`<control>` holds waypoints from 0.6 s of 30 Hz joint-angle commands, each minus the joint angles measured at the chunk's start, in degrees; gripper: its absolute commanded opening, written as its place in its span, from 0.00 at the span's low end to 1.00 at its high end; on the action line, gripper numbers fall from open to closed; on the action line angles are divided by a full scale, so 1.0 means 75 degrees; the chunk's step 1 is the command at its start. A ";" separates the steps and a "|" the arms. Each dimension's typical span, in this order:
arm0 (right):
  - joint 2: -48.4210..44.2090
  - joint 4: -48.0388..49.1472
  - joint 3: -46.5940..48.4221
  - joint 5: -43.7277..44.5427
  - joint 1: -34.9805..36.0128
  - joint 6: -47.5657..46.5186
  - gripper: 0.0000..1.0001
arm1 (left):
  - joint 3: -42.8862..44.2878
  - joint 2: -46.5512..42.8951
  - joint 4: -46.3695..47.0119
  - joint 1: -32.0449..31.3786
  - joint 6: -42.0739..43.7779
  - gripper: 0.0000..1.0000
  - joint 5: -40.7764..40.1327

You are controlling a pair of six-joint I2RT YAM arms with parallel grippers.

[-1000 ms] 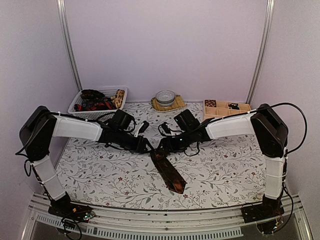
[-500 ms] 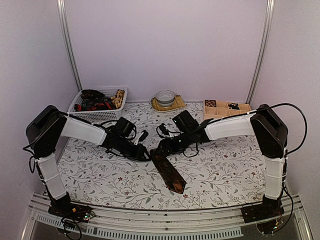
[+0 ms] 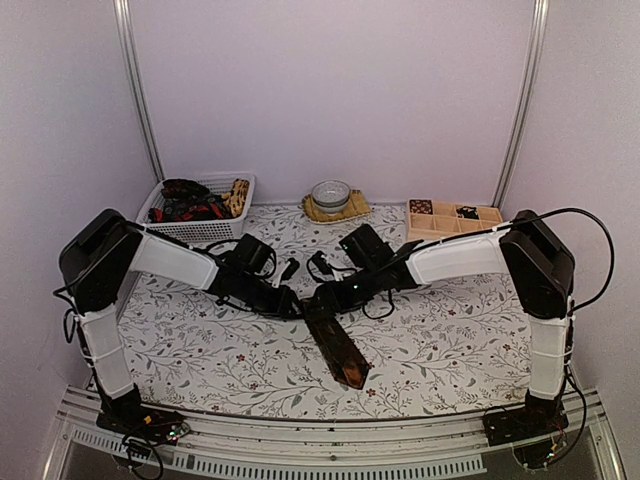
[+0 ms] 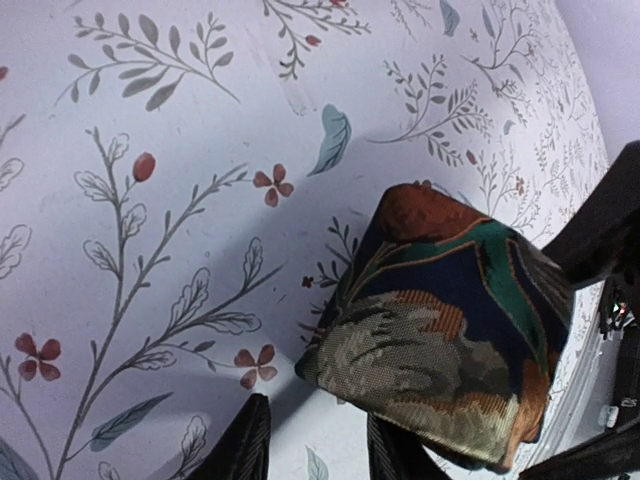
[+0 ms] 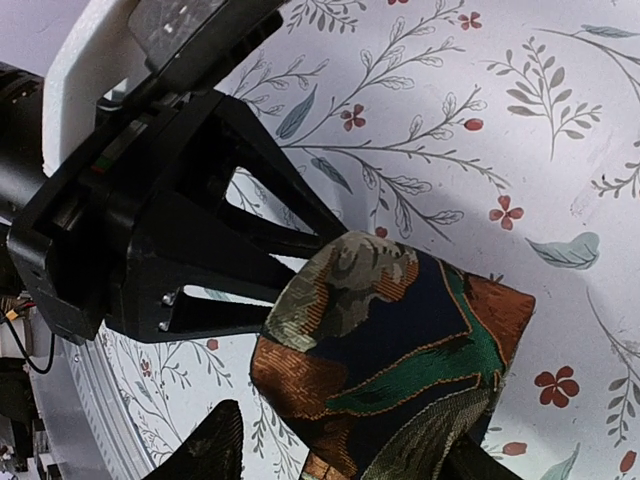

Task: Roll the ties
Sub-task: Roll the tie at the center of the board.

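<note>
A dark tie (image 3: 342, 352) with red-brown and green patterning lies on the flowered table; its tip points toward the near edge. Its far end is a rolled-up bundle (image 4: 450, 330) (image 5: 400, 350). My left gripper (image 3: 292, 303) (image 4: 315, 440) comes at the bundle from the left, jaws apart with bare table between them. The bundle's edge lies over one finger (image 4: 395, 455). My right gripper (image 3: 320, 297) (image 5: 335, 458) straddles the bundle from the right, open, with a strip of table showing between the tie and its left finger (image 5: 205, 452). More ties (image 3: 190, 200) sit in the basket.
At the back stand a white basket (image 3: 222, 182) on the left, a glass bowl (image 3: 330, 193) on a mat in the middle and a wooden compartment tray (image 3: 440, 222) on the right. Thin black cables (image 3: 375, 305) trail by both wrists.
The right gripper has its jaws around the rolled end. The left arm has leaned further in toward the middle. The tie's flat part is about as long as before.
</note>
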 commanded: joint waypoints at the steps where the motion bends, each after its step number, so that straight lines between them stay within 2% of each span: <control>1: 0.0245 0.0077 -0.0003 0.0053 0.0165 -0.0224 0.57 | -0.0012 0.0220 0.0091 -0.0018 -0.0080 0.34 -0.0221; 9: 0.0280 0.0127 -0.0061 0.0071 0.0192 -0.0220 0.56 | -0.0076 0.0329 0.0535 -0.0299 -0.0353 0.34 0.0250; 18: 0.0236 0.0050 -0.0262 0.0368 0.0188 -0.0247 0.55 | -0.0289 -0.0007 0.0604 -0.0465 -0.0502 0.28 0.0429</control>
